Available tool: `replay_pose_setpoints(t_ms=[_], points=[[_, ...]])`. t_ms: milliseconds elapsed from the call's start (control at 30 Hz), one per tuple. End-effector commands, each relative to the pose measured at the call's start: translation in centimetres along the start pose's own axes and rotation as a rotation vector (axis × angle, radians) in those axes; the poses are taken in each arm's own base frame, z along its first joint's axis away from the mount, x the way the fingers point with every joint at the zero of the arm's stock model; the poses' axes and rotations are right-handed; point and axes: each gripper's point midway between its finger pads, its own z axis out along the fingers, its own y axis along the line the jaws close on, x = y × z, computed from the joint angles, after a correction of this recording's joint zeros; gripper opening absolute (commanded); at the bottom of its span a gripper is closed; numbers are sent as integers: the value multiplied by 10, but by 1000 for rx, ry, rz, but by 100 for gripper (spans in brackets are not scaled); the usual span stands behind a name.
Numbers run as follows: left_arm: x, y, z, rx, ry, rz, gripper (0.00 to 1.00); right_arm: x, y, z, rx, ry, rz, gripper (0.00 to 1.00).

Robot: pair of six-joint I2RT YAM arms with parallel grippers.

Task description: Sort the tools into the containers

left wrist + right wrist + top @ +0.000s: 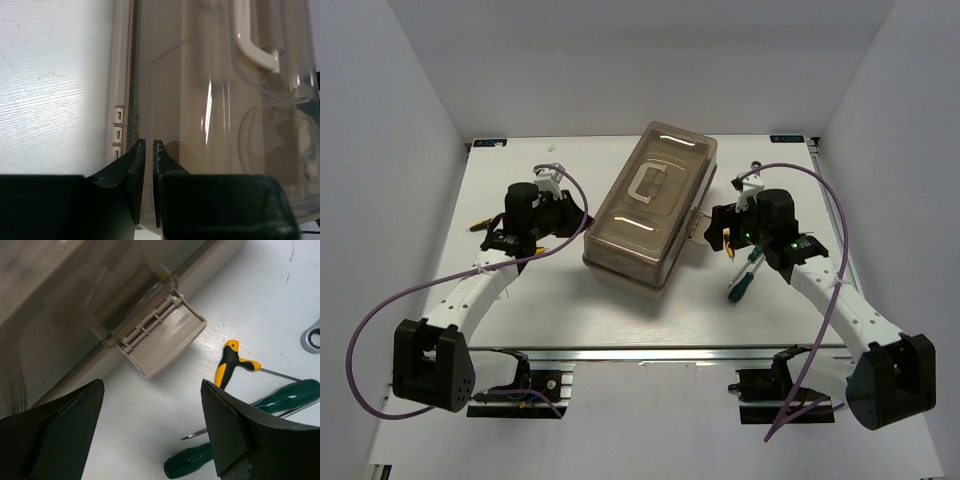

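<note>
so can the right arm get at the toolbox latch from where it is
Probably yes: the right gripper is open and faces the latch with nothing between them; the hex key and screwdrivers lie off to one side.

The toolbox (650, 205) is set slantwise at the middle of the table (620, 310), flanked by the left gripper (149, 150) at its left wall and the right gripper (151, 386) before its latch (160, 335), beside which two screwdrivers (287, 392), a hex key (227, 362) and a wrench (311, 339) are laid close together.
</note>
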Motion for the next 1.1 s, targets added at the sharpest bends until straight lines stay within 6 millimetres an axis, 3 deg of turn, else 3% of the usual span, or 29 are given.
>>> replay_pose_setpoints(t_ms=[0, 100, 200, 267, 367, 467, 600, 667, 700, 733, 800, 867, 1067], points=[[-18, -19, -13, 27, -67, -22, 24, -21, -7, 8, 20, -43, 60, 83], [-44, -6, -24, -98, -146, -25, 26, -26, -7, 15, -10, -34, 91, 82], [-96, -4, -46, -215, -291, -27, 33, -37, -12, 19, -31, -42, 145, 82], [-127, -18, -53, -199, -347, -20, 45, -39, -16, 24, -40, -31, 198, 82], [-151, -41, -45, -106, -347, -14, 54, -37, -21, 31, -66, -9, 282, 81], [-154, -61, -33, -7, -304, -6, 63, -42, -19, 34, -114, -11, 304, 81], [-152, -82, -3, 54, -228, 53, 64, -57, -9, 28, -183, -73, 243, 81], [-142, -94, 12, 68, -169, 102, 64, -63, -5, 23, -198, -96, 205, 81], [-153, -106, 13, 80, -179, 128, 64, -65, -6, 22, -193, -104, 182, 81], [-135, -108, 30, 68, -106, 139, 63, -66, -7, 20, -191, -110, 168, 81], [-133, -106, 43, -15, -82, 207, 64, -71, -7, 16, -189, -127, 134, 81], [-121, -117, 65, -92, -1, 285, 69, -78, -8, 11, -183, -141, 96, 82], [-122, -98, 77, -264, -2, 321, 70, -105, 3, -5, -219, -195, 66, 85]])
